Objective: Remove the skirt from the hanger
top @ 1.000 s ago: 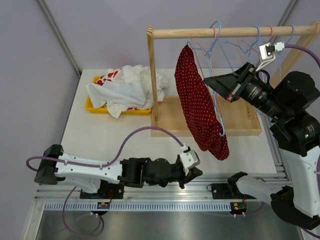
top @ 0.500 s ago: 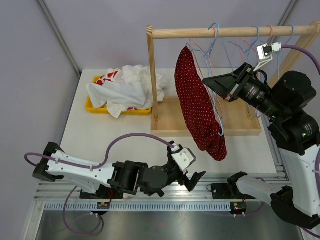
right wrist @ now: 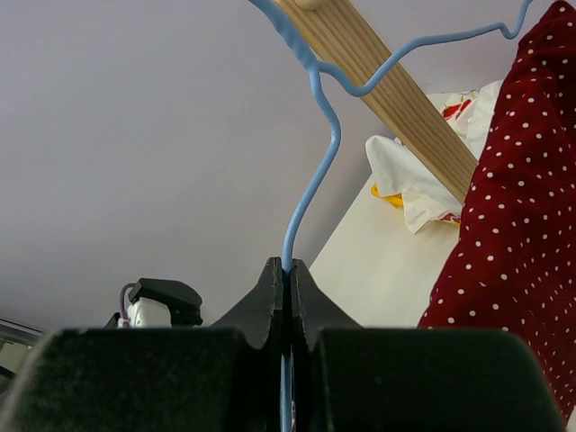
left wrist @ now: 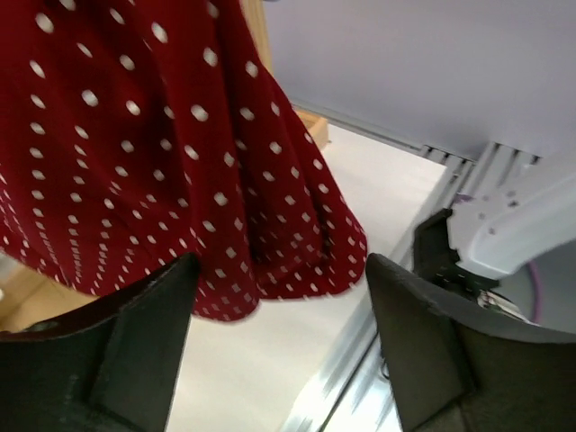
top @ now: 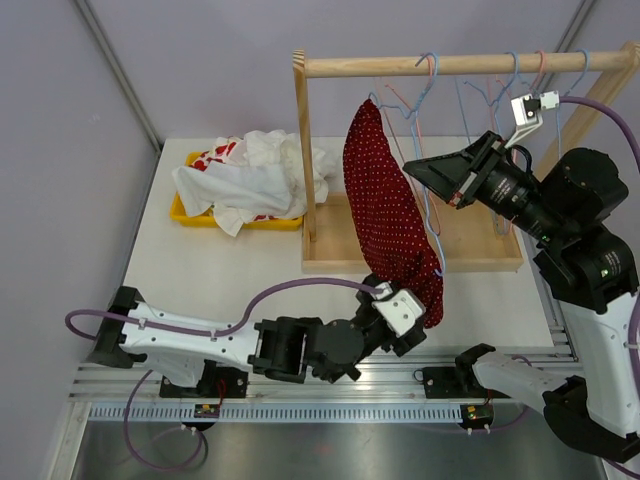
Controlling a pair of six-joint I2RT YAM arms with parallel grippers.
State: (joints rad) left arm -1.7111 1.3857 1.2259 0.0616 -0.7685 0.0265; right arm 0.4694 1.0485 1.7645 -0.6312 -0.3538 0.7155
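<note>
Wooden rack (top: 460, 65) carries the red polka-dot skirt (top: 385, 215) on a blue wire hanger (right wrist: 312, 189), hanger side wire pinched in the closed right gripper (right wrist: 288, 270). Left gripper (left wrist: 281, 270) is spread wide at the hem, holding nothing. Step looks like the hem grab; next it must close on fabric and pull down.

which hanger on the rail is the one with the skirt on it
The leftmost blue hanger, gripped by the right pincer; it alone carries the red dotted skirt.

Soft, even light throughout with faint shadows; in the left wrist view the dark fingers (left wrist: 117, 360) below the skirt (left wrist: 162, 153) look blurred.
</note>
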